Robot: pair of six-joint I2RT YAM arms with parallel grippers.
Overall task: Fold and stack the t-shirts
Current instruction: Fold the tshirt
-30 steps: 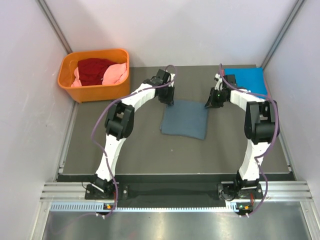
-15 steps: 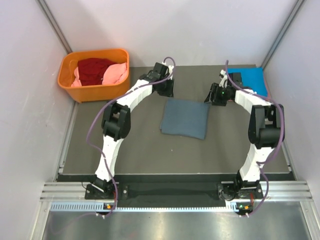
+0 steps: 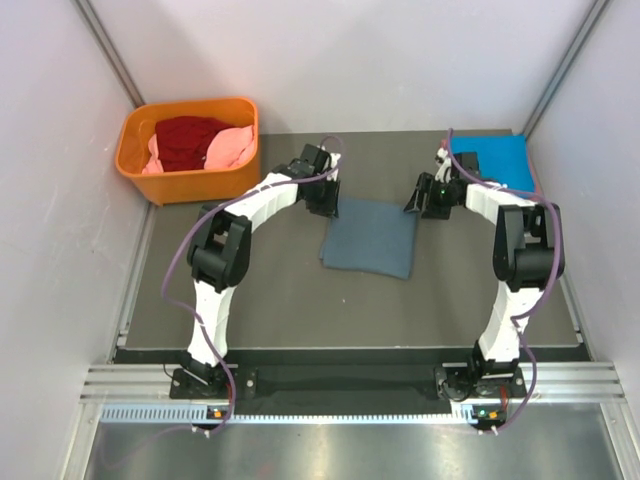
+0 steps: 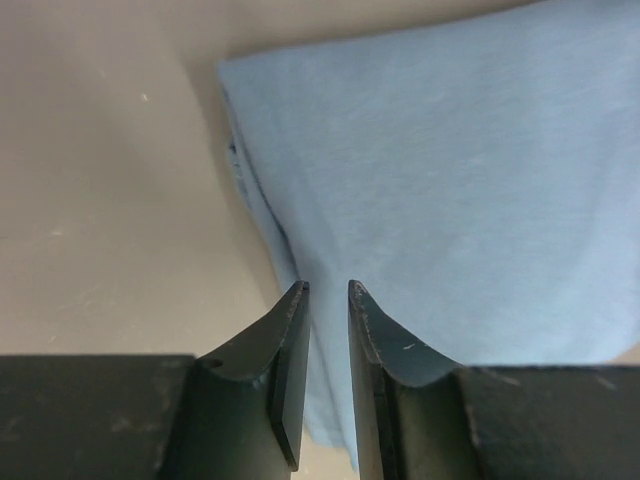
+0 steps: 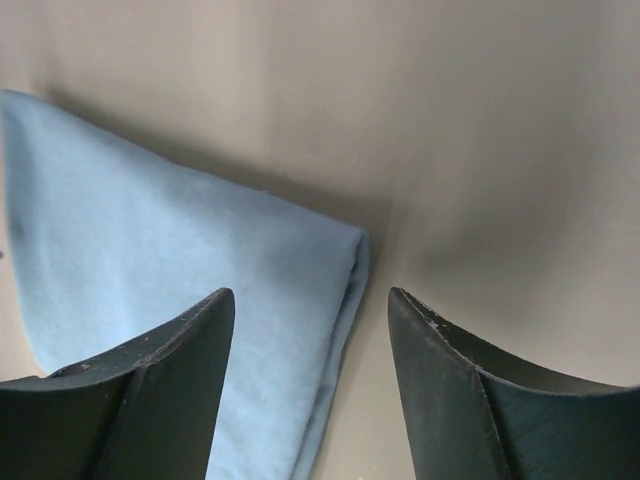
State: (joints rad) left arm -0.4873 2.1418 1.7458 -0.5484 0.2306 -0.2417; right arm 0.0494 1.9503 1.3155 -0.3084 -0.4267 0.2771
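Fold is looking done: grey-blue t-shirt point(image 3: 369, 237) lying flat on the desk point(image 3: 260, 280). Right gripper point(image 5: 308, 292) hovering over its far-right corner, jaws spread; left gripper point(image 4: 328, 290) over its far-left corner, jaws barely parted, empty. Next, I'm guessing: regripping for stacking.

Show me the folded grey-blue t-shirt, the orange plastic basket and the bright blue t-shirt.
folded grey-blue t-shirt point(image 3: 370, 238), top view, its middle.
orange plastic basket point(image 3: 195, 186), top view, front wall.
bright blue t-shirt point(image 3: 505, 158), top view, its middle.
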